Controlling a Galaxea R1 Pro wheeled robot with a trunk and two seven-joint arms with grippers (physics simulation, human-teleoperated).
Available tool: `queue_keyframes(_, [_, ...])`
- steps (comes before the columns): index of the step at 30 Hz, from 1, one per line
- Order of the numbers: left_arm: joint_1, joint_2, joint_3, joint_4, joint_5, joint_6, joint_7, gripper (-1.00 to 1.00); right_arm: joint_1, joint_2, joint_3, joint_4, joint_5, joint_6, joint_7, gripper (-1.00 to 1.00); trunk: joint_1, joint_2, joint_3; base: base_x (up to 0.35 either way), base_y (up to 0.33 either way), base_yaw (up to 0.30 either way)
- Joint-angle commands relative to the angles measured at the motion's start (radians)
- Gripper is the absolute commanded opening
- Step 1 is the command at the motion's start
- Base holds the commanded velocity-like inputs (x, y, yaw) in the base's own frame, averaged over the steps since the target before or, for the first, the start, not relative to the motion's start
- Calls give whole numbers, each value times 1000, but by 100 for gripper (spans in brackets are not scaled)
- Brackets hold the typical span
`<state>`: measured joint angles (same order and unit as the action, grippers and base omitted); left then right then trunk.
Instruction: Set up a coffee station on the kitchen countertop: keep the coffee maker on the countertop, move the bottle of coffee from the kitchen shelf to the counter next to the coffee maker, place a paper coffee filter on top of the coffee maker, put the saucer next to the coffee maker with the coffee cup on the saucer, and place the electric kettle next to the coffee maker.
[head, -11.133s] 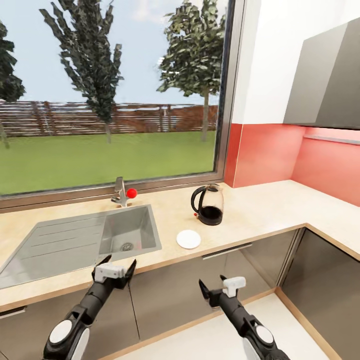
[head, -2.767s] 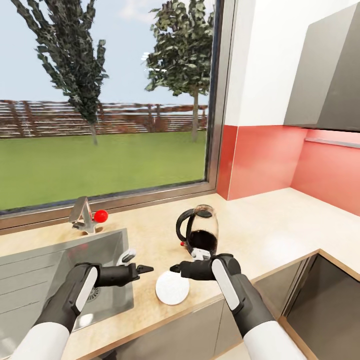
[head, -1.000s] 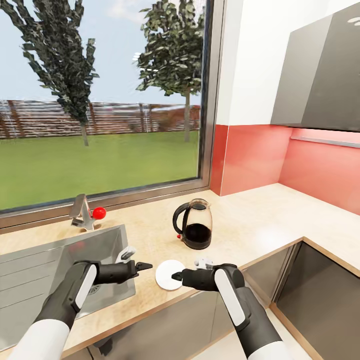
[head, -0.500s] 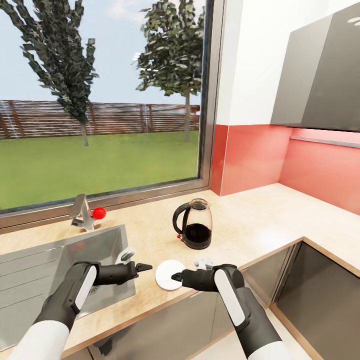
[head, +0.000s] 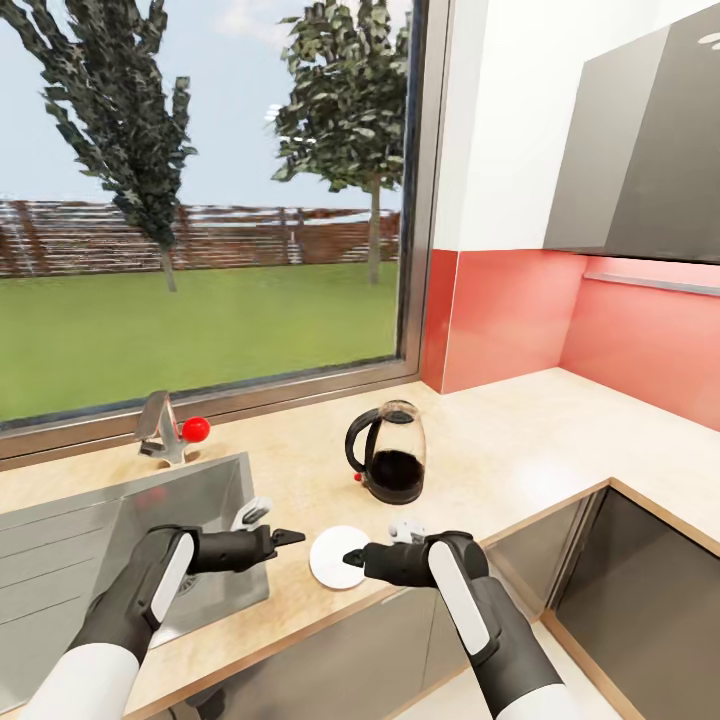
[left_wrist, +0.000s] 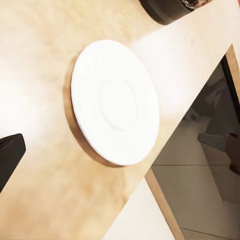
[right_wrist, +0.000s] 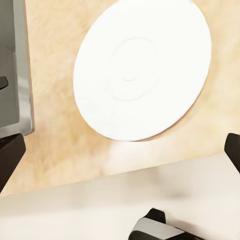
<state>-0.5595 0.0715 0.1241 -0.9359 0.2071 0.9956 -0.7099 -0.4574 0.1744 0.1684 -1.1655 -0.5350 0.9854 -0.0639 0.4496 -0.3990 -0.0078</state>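
The white saucer (head: 335, 562) lies flat on the beige countertop (head: 500, 450) near its front edge. It also shows in the left wrist view (left_wrist: 116, 102) and the right wrist view (right_wrist: 142, 70). Behind it stands the glass electric kettle (head: 388, 452), its black handle turned toward the sink. My left gripper (head: 288, 538) hovers open just left of the saucer, with one black finger (left_wrist: 9, 155) visible. My right gripper (head: 352, 556) points at the saucer's right rim, open, its fingers (right_wrist: 10, 157) wide apart with nothing between them.
A steel sink (head: 100, 540) is set into the counter at the left, with a faucet and red knob (head: 170, 432) behind it under the window. The counter turns a corner at the right, below a red backsplash and a grey wall cabinet (head: 640, 170).
Since eleven seconds ago the view has closed in on the counter, and both arms have risen over it to either side of the saucer. Over the last second almost nothing moved.
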Motion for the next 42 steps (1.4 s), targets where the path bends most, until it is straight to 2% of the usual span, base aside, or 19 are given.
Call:
queue_keyframes(1, [0,-1,1,0,-1,4,-4,100,0,0,0,0,-7,3,-7,100,0,-1,-1,4,0,0])
queue_keyframes(18, [0,-3,5,0,-2,-10,-2,100,1,0,-1,15,-6,4,-7,100,0,-1,-1,2,0,0])
queue_keyframes(25, [1,-1,4,0,-2,-11,-2,100,1,0,-1,15,-6,3,-7,100,0,-1,-1,179,0,-5])
queue_keyframes(37, [2,0,0,2,-2,-12,-2,100,1,0,-1,15,-6,3,-7,100,0,-1,-1,33,0,-173])
queue_keyframes(42, [3,-3,-3,29,-2,-16,3,100,1,0,-1,16,-6,3,-7,100,0,-1,-1,1,0,-183])
